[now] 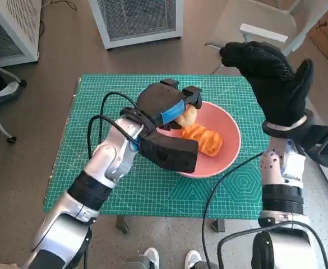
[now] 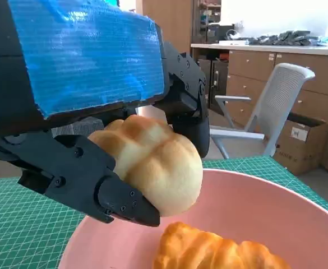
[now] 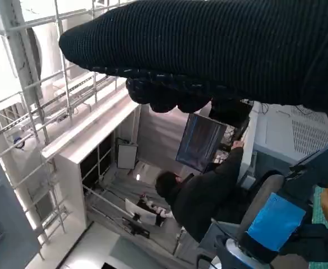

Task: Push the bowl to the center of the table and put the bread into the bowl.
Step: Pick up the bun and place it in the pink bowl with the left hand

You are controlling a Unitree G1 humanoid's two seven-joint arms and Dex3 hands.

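Observation:
A pink bowl point(image 1: 229, 147) sits on the green cutting mat point(image 1: 124, 185), right of the mat's middle. An orange-brown croissant-like bread point(image 1: 202, 139) lies inside it, also seen in the left wrist view as bread point(image 2: 208, 249). My left hand point(image 1: 165, 106) holds a pale round bun point(image 2: 152, 159) above the bowl's left part; the bun point(image 1: 187, 116) peeks out beside the fingers. My right hand point(image 1: 273, 81) is raised above the mat's right edge, fingers spread, holding nothing.
A white chair point(image 1: 259, 28) stands behind the table at the right. A white metal cabinet point(image 1: 138, 19) stands behind the middle. In the right wrist view a person point(image 3: 200, 193) in dark clothes sits at a monitor.

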